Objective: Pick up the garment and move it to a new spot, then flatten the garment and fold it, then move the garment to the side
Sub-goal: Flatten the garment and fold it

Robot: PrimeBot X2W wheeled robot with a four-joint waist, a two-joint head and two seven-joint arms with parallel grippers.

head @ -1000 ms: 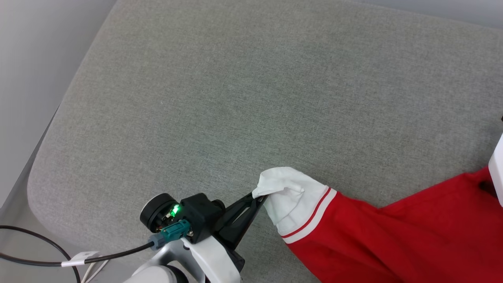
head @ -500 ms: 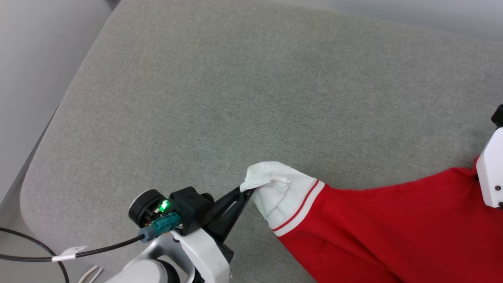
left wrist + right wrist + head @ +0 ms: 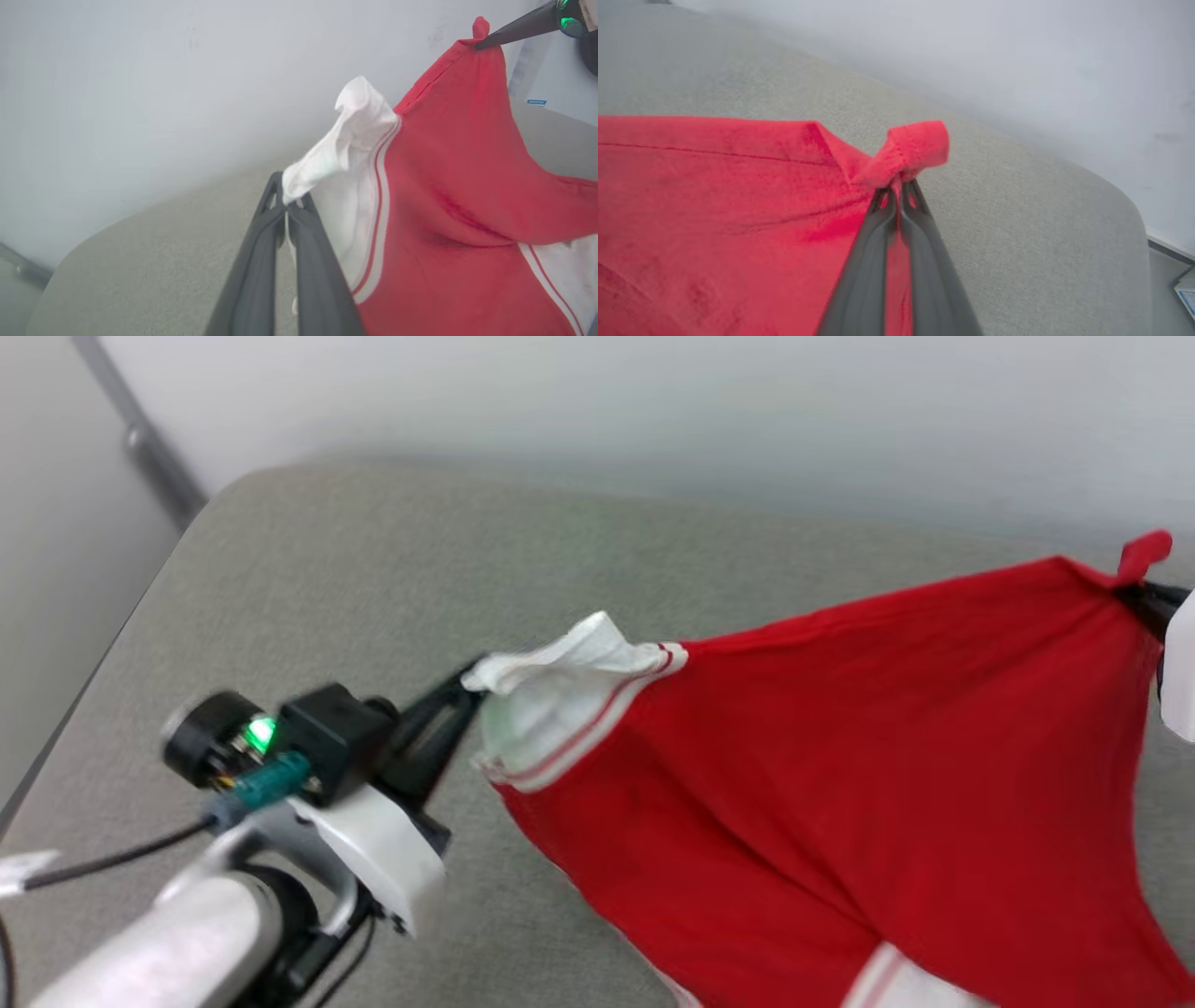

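You see a grey woven cushion (image 3: 355, 579) with rounded corners, backed by a pale wall (image 3: 653, 401). Dark rail (image 3: 140, 437) at upper left. Blue-printed paper (image 3: 1186, 290) beside the cushion.

Bright, even diffuse light, faint shadows, head view motion-blurred — left gripper (image 3: 471, 677) smeared, wrist-view backgrounds hazy

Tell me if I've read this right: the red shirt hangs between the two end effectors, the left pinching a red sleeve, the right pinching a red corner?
One slip: the sleeve in the left end effector is white, not red, as the left wrist view shows. The rest holds: the shirt hangs between the two, the right end effector pinching a red corner.
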